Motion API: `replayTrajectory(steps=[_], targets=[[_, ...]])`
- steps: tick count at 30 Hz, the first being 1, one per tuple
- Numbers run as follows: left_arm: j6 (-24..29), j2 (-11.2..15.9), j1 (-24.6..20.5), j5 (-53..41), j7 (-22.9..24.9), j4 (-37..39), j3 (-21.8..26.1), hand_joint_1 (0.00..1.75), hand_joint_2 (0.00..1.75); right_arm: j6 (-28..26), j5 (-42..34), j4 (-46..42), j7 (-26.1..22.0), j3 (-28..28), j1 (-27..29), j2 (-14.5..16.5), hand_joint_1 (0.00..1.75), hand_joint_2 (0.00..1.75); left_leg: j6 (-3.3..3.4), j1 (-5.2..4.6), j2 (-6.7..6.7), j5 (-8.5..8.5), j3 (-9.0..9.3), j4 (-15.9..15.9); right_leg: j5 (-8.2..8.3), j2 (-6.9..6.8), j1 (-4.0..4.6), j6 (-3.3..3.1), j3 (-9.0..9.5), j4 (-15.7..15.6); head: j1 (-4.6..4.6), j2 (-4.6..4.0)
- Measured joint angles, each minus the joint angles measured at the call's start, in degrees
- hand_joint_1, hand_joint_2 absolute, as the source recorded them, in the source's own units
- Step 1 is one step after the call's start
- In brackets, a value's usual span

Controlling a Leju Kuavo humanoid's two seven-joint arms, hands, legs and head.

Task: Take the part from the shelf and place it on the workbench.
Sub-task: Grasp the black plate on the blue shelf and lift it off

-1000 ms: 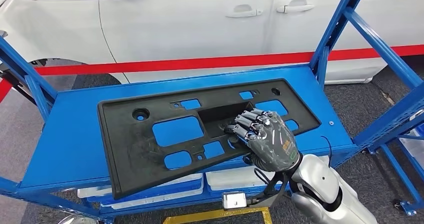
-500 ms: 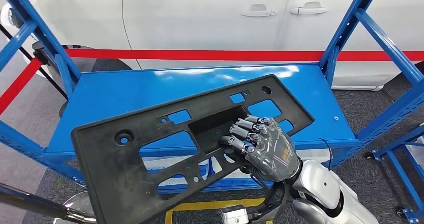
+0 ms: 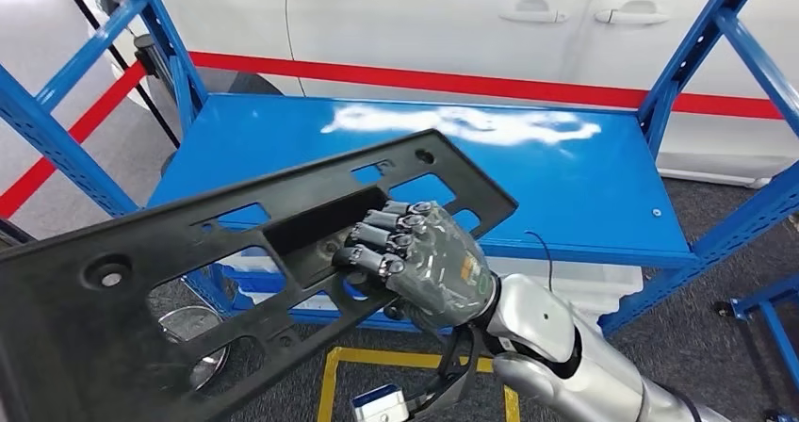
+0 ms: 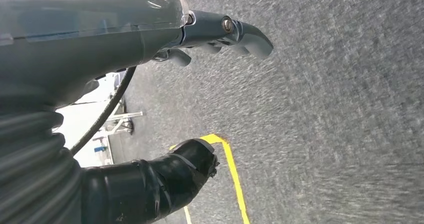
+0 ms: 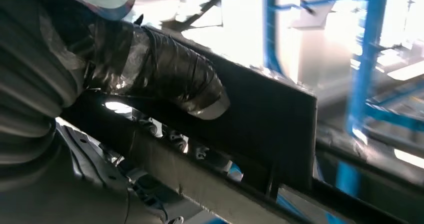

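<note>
The part is a long black plastic panel (image 3: 141, 281) with several cut-outs, now off the blue shelf (image 3: 528, 182) and tilted, its far end low at the left. My right hand (image 3: 419, 262) grips it at the middle recess, fingers hooked over the edge. In the right wrist view the thumb (image 5: 170, 79) presses against the dark panel (image 5: 270, 119). My left hand (image 4: 150, 49) hangs over grey floor with its fingers apart and nothing in it.
Blue shelf uprights (image 3: 165, 40) stand at the left and right (image 3: 702, 40). A white car (image 3: 452, 17) with a red barrier band in front of it is behind the shelf. Yellow floor tape (image 3: 415, 361) and white bins (image 3: 584, 285) lie under the shelf.
The panel has come off the shelf toward me and swung left, held by my right hand. The whole view has shifted too, so the camera has turned.
</note>
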Motion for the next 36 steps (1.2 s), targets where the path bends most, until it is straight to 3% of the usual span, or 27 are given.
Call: replayTrajectory(steps=[1,2,4,5,6,7,9,11,12,14,15,16,18,19,20,21,22,24,26,27,29,30,31,32,34,35,36], targets=[[0.0,0.0,0.0,-0.1,0.3,0.0,0.0,0.00,1.75,0.0,-0.3,0.8,0.3,0.7,-1.2,1.0,1.75,1.75,-0.38,0.03,0.72,-1.70,-0.67,1.3,0.68,-0.87,-0.19,-0.51,-0.67,-0.2,-0.14,-0.01],[-0.1,0.0,-0.1,-0.2,0.5,0.0,0.0,0.00,1.75,0.0,-0.5,1.4,0.4,1.2,-2.1,1.8,1.75,1.75,-0.74,0.25,1.87,-4.41,-1.46,3.8,1.32,-1.71,-0.23,-0.86,-1.35,-0.2,-0.28,-0.01],[-0.2,-0.1,-0.1,-0.2,0.7,0.0,0.0,0.00,1.75,0.0,-0.8,2.3,0.6,1.9,-3.3,2.8,1.75,1.75,-1.60,0.81,3.53,-9.66,-3.03,10.7,2.40,-3.29,-0.13,-1.11,-2.71,-0.2,-0.44,-0.01],[-0.2,-0.2,0.0,-0.2,0.7,0.0,0.0,0.00,1.75,0.0,-0.9,2.7,0.6,2.2,-3.7,3.0,1.75,1.75,-1.99,1.14,3.86,-10.59,-3.37,13.8,2.93,-4.11,-0.10,-1.01,-3.43,-0.1,-0.44,-0.01],[-0.3,-0.2,0.0,-0.2,0.7,0.0,0.0,0.00,1.75,0.0,-1.0,3.0,0.6,2.3,-4.0,3.2,1.75,1.75,-2.35,1.46,4.09,-10.10,-2.98,15.5,3.43,-4.99,-0.12,-0.85,-4.11,0.0,-0.45,-0.01],[-0.3,-0.2,0.0,-0.2,0.7,0.0,0.0,0.00,1.75,0.0,-1.0,3.4,0.6,2.5,-4.2,3.4,1.75,1.75,-2.65,1.76,4.36,-8.70,-1.68,15.4,3.90,-5.84,-0.15,-0.64,-4.82,0.1,-0.45,-0.01],[-0.3,-0.2,-0.1,-0.2,0.7,0.0,0.0,0.00,1.75,0.0,-1.1,3.9,0.6,2.6,-4.7,3.6,1.75,1.75,-2.96,2.14,6.13,-6.44,3.87,9.3,4.67,-7.34,-0.20,-0.12,-5.97,0.6,-0.47,-0.01],[-0.4,-0.2,-0.1,-0.1,0.7,0.0,0.0,0.00,1.75,-0.1,-1.3,4.2,0.9,2.7,-5.3,3.7,1.75,1.75,-2.47,1.76,8.31,-7.38,9.23,1.6,5.34,-8.59,-0.16,0.63,-6.59,1.0,-0.41,-0.01],[-0.5,-0.1,-0.1,-0.1,0.7,0.0,0.0,0.00,1.75,-0.1,-1.4,4.4,1.0,2.8,-5.5,3.8,1.75,1.75,-1.99,1.45,8.77,-8.09,10.31,-0.6,5.69,-9.22,-0.13,1.04,-6.64,1.0,-0.36,-0.01],[-0.7,-0.1,0.0,0.0,0.7,0.0,0.1,0.00,1.75,-0.2,-1.7,4.8,1.3,3.0,-5.8,3.9,1.75,1.75,-0.68,1.11,7.83,-7.67,9.87,-1.6,6.34,-10.35,-0.27,1.96,-6.67,0.8,-0.26,-0.01],[-0.8,-0.2,0.1,0.0,0.7,0.0,0.1,0.00,1.75,-0.2,-1.8,5.1,1.3,3.1,-5.8,4.0,1.75,1.75,-0.10,1.09,7.28,-7.07,9.45,-1.8,5.86,-9.75,-0.42,2.37,-6.86,1.0,-0.26,-0.01],[-0.8,-0.2,0.1,0.0,0.7,0.0,0.1,0.00,1.75,-0.2,-1.8,5.3,1.4,3.2,-5.9,4.0,1.75,1.75,0.50,1.13,6.77,-6.35,8.94,-2.0,4.34,-8.32,-0.53,2.63,-7.29,2.1,-0.24,-0.01],[-0.8,-0.2,0.0,0.0,0.8,0.0,0.1,0.00,1.75,-0.4,-1.9,5.6,1.5,3.4,-5.7,3.8,1.75,1.75,1.38,1.02,5.79,-4.90,7.53,-2.1,-1.17,-4.29,-0.48,2.67,-8.83,7.3,-0.21,-0.01],[-0.7,-0.2,0.0,-0.1,0.8,0.0,0.1,0.00,1.75,-0.6,-1.9,5.6,1.6,3.4,-5.5,3.5,1.75,1.75,1.67,0.85,5.13,-4.21,6.64,-2.1,-3.77,-3.03,-0.32,2.48,-9.65,11.0,-0.18,-0.01],[-0.6,-0.3,0.0,-0.1,0.8,0.0,0.1,0.00,1.75,-1.0,-1.9,5.6,1.7,3.4,-5.1,3.0,1.75,1.75,1.86,0.63,4.37,-3.57,5.74,-2.0,-5.22,-2.43,-0.11,2.27,-10.11,14.0,-0.19,-0.01],[-0.5,-0.3,0.1,-0.3,0.8,0.0,0.1,0.00,1.75,-1.3,-2.0,5.2,1.8,3.4,-4.5,2.1,1.75,1.75,1.97,0.43,3.53,-2.96,4.82,-1.8,-5.32,-2.18,0.10,1.99,-9.86,15.6,-0.19,-0.01],[-0.3,-0.4,0.1,-0.5,0.7,0.0,0.1,0.00,1.75,-1.7,-2.3,4.5,1.9,3.4,-3.6,0.9,1.75,1.75,2.02,0.26,2.61,-2.41,3.94,-1.5,-4.30,-2.02,0.34,1.63,-8.73,15.3,-0.19,-0.01],[0.1,-0.7,0.2,-0.8,0.6,0.0,0.1,0.00,1.75,-2.4,-3.2,1.9,1.1,2.6,-1.0,-2.3,1.75,1.75,1.98,0.12,0.76,-1.52,2.39,-0.9,-1.53,-0.60,0.91,0.56,-3.87,9.0,-0.20,0.01],[0.3,-1.2,0.3,-0.9,0.4,0.0,0.1,0.00,1.75,-2.6,-4.2,-0.8,-0.4,0.6,1.6,-5.5,1.75,1.75,1.62,0.07,-0.76,-0.62,1.33,-0.4,-0.86,1.96,1.24,-0.33,0.46,2.0,-0.16,0.01],[0.4,-1.3,0.4,-0.9,0.3,0.0,0.1,0.00,1.75,-2.6,-4.5,-1.8,-1.0,-0.5,2.5,-6.7,1.75,1.75,1.35,0.19,-1.34,-0.14,1.05,-0.5,-1.05,2.75,1.37,-0.53,1.34,0.2,-0.13,0.00],[0.4,-1.3,0.7,-0.9,0.2,0.1,0.1,0.00,1.75,-2.3,-4.6,-3.0,-1.7,-2.2,3.7,-8.1,1.75,1.75,0.66,0.29,-2.47,0.98,0.71,-0.9,-0.28,2.01,1.30,-0.56,1.32,-0.7,-0.01,-0.01],[0.4,-1.3,0.8,-0.8,0.2,0.1,0.1,0.00,1.75,-2.1,-4.6,-3.4,-2.0,-2.7,4.0,-8.4,1.75,1.75,0.37,0.18,-2.12,0.87,0.41,-0.9,0.36,1.26,1.13,-0.75,1.11,-1.2,-0.02,-0.01],[0.4,-1.3,0.8,-0.8,0.1,0.1,0.1,0.00,1.75,-1.7,-4.6,-3.7,-2.2,-3.2,4.4,-8.6,1.75,1.75,0.04,0.09,-1.01,-0.32,-0.08,-0.1,1.11,0.40,0.90,-1.06,0.75,-1.6,-0.07,-0.01],[0.3,-1.3,0.7,-0.8,0.0,0.1,0.1,0.00,1.75,-1.4,-4.5,-4.0,-2.4,-3.5,4.7,-8.8,1.75,1.75,-0.31,0.09,0.55,-2.54,-0.75,1.7,1.87,-0.48,0.66,-1.31,0.27,-2.0,-0.13,-0.01],[0.2,-1.3,0.4,-0.7,-0.1,0.1,0.1,0.00,1.75,-1.0,-4.4,-4.4,-2.6,-4.0,5.1,-9.1,1.75,1.75,-1.18,0.66,3.36,-8.32,-2.43,8.2,3.04,-2.24,0.72,-1.52,-0.96,-2.1,-0.27,-0.01],[0.2,-1.3,0.3,-0.7,-0.1,0.1,0.1,0.00,1.75,-0.8,-4.4,-4.6,-2.6,-4.2,5.2,-9.2,1.75,1.75,-1.65,1.04,3.84,-9.95,-3.04,11.8,3.57,-3.14,0.72,-1.39,-1.72,-2.0,-0.27,-0.01],[0.1,-1.3,0.2,-0.7,-0.1,0.1,0.1,0.00,1.75,-0.6,-4.4,-4.7,-2.6,-4.3,5.3,-9.3,1.75,1.75,-2.10,1.44,4.10,-10.17,-3.14,14.4,4.09,-4.09,0.70,-1.23,-2.53,-1.9,-0.27,-0.01]])
